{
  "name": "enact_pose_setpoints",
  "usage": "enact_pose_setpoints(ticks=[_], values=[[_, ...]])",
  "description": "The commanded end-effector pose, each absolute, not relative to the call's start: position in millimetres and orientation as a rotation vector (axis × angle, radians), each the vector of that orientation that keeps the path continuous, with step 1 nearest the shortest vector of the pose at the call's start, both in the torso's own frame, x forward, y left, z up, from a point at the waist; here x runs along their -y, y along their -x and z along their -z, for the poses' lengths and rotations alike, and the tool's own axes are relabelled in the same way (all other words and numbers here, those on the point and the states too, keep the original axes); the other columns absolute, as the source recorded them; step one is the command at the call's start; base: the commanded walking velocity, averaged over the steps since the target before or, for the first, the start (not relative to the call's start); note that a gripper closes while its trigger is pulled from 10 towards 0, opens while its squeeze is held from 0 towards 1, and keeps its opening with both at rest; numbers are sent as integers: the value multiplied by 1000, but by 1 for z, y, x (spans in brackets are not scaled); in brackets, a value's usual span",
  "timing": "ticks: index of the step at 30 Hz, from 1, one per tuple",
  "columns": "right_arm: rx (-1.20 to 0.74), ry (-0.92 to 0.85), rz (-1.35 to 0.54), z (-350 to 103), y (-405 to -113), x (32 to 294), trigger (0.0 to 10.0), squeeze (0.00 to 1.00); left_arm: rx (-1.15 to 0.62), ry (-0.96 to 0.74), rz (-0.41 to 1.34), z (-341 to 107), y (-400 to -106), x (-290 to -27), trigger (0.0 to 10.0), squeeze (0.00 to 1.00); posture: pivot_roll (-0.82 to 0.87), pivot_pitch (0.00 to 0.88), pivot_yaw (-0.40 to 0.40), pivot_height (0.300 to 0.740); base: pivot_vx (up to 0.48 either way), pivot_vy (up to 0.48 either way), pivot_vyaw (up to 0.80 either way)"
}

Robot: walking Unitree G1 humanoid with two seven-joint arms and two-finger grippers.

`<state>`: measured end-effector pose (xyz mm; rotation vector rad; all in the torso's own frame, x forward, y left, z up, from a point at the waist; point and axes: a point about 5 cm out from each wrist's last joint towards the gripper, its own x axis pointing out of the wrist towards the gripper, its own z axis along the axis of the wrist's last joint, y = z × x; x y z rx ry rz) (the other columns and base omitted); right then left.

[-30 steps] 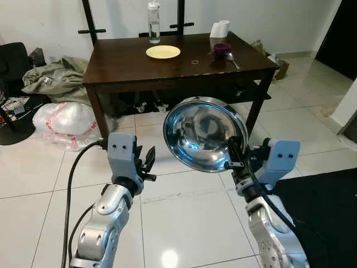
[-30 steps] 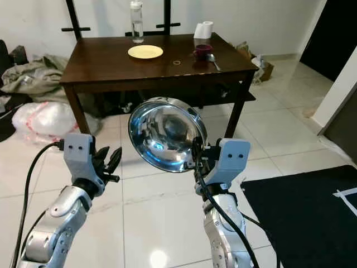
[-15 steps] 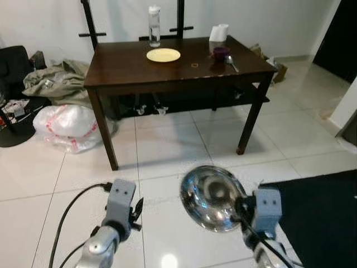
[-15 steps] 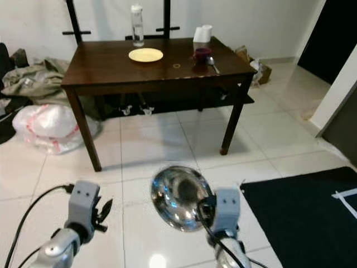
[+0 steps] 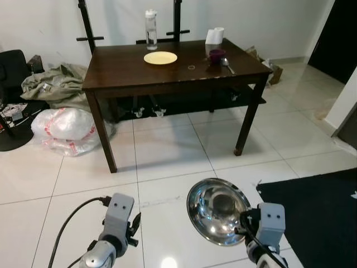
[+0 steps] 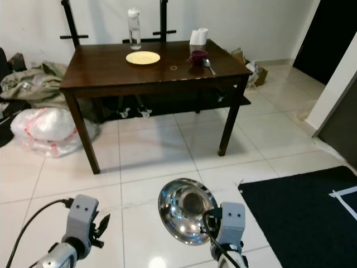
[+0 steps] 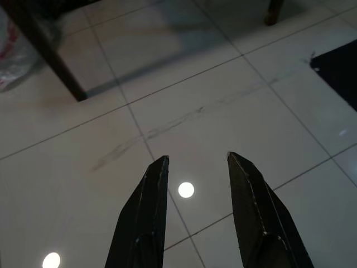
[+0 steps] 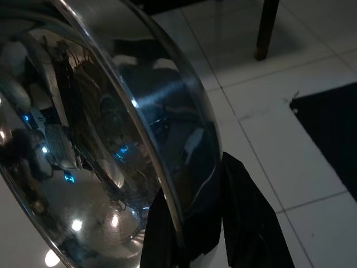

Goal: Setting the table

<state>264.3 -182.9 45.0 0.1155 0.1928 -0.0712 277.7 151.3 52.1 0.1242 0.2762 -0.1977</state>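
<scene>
A shiny steel bowl (image 5: 218,211) is held low over the white floor tiles, tilted with its hollow facing me. My right gripper (image 5: 244,223) is shut on the steel bowl's rim (image 8: 167,184), one black finger (image 8: 245,218) outside and one inside. My left gripper (image 7: 195,157) is open and holds nothing above the tiles, low at the left (image 5: 134,226). Ahead stands a dark wooden table (image 5: 122,72). On it are a yellow plate (image 5: 160,57), a clear bottle (image 5: 150,29), a purple cup (image 5: 216,55), a spoon (image 5: 229,64) and a paper roll (image 5: 215,36).
White plastic bags (image 5: 64,129) and a heap of cloth (image 5: 53,84) lie on the floor left of the table. A black mat (image 5: 318,212) covers the floor at the right. A cardboard box (image 5: 274,71) sits beyond the table's right end.
Both arms have dropped from close before the camera to low over the floor. The bowl went down with the right gripper and stays held. The table stands no nearer.
</scene>
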Motion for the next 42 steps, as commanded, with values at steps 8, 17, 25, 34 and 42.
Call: enact_pose_setpoints(ticks=[8,17,25,34,42], values=[[-199,-133,112,-37,-260,186,10000,0,-294,-143,166,-44,-273,-157,10000,0,-30,48,103,740,0,0,749],[-192,-126,124,-36,-263,188,10000,0,-286,-131,141,-43,-274,-159,10000,0,-27,54,100,740,0,0,799],[-188,-123,124,-36,-263,188,10000,0,-286,-131,125,-43,-275,-161,10000,0,-25,59,101,740,0,0,798],[-181,-127,125,-35,-264,187,10000,0,-278,-138,98,-44,-278,-164,10000,0,-24,61,106,740,0,0,796],[-179,-128,124,-35,-264,186,10000,0,-280,-134,58,-45,-280,-166,10000,0,-25,62,106,740,0,0,798]])
